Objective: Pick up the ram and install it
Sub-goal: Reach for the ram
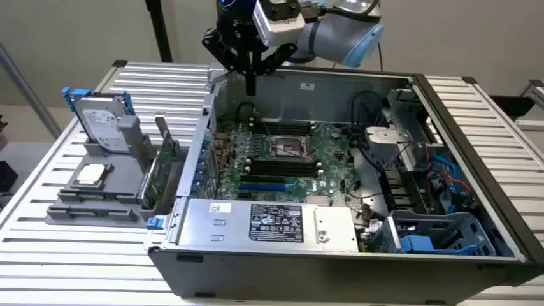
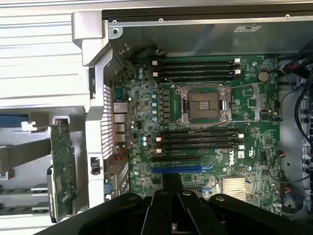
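While the empty gripper [image 1: 250, 86], fingers pressed together, is hovering over the motherboard, the ram [image 2: 62, 166] is standing just outside the case; likely needing fingers spread, squared edgewise.

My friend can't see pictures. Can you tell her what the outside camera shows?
A robot arm's tool hangs over an open computer case, whose green motherboard lies bare inside. On the exterior view's left, a grey rack holds a hard drive, a silver processor chip and upright green boards.
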{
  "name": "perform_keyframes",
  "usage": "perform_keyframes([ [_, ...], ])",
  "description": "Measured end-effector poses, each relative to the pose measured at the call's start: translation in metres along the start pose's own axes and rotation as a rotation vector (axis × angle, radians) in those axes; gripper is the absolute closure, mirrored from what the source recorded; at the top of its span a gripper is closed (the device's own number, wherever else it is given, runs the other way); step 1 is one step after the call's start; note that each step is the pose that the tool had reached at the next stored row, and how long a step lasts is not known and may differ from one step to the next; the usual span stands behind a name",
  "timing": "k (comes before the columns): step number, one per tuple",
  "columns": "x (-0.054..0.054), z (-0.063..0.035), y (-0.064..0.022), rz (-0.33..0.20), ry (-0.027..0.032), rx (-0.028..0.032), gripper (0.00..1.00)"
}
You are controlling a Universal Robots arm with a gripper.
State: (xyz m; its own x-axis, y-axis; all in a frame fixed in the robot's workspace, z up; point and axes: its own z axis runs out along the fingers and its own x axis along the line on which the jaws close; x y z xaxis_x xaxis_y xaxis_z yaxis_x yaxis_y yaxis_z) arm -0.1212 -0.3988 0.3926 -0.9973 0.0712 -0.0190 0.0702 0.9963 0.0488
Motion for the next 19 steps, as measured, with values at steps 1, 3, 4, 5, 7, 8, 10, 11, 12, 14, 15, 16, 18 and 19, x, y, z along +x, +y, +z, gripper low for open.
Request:
perform_keyframes([
  [1,0.000,0.0000,0.0000,0.000,0.0000,0.0000,1.00],
  [3,0.000,0.0000,0.0000,0.000,-0.0001,0.0000,1.00],
  [4,0.000,0.0000,0.0000,0.000,0.0000,0.0000,1.00],
  [5,0.000,0.0000,0.0000,0.000,0.0000,0.0000,1.00],
  [7,0.000,0.0000,0.0000,0.000,0.0000,0.0000,1.00],
  [8,0.000,0.0000,0.0000,0.000,0.0000,0.0000,1.00],
  [10,0.000,0.0000,0.0000,0.000,0.0000,0.0000,1.00],
  [11,0.000,0.0000,0.0000,0.000,0.0000,0.0000,1.00],
  [12,0.000,0.0000,0.0000,0.000,-0.0001,0.0000,1.00],
  [14,0.001,-0.0001,-0.0002,0.000,0.0000,0.0002,1.00],
  [15,0.002,-0.0002,-0.0005,0.000,0.0002,0.0002,1.00],
  [16,0.005,-0.0002,-0.0008,0.000,0.0003,0.0002,1.00],
  [18,0.012,-0.0003,-0.0015,0.000,0.0008,0.0001,1.00],
  [19,0.016,-0.0004,-0.0020,0.000,0.0011,0.0001,1.00],
])
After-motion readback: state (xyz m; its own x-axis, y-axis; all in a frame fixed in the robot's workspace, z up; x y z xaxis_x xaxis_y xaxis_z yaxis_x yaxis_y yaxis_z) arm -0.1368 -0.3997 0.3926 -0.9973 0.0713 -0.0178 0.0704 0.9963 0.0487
